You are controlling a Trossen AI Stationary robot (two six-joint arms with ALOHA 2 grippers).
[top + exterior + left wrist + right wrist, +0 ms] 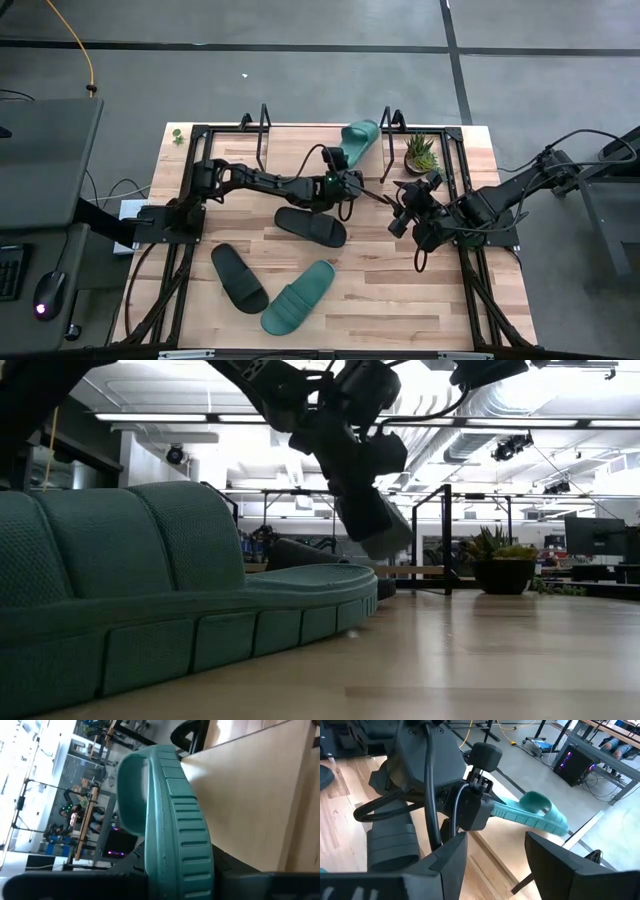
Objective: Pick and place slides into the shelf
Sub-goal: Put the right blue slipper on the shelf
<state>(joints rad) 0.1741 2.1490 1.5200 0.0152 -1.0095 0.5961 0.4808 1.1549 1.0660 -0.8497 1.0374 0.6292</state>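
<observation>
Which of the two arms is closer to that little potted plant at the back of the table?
The right. Its tool sits open just in front of the potted plant, while the left tool is off to the plant's side, gripping a teal slide.

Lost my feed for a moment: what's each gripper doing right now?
Left gripper: shut on a teal slide, over the shelf.
Right gripper: open, holding nothing.

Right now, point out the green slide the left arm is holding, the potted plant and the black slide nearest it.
green slide [361,138], high view, strap
potted plant [420,153], high view, leaves
black slide [310,226], high view, strap
</observation>
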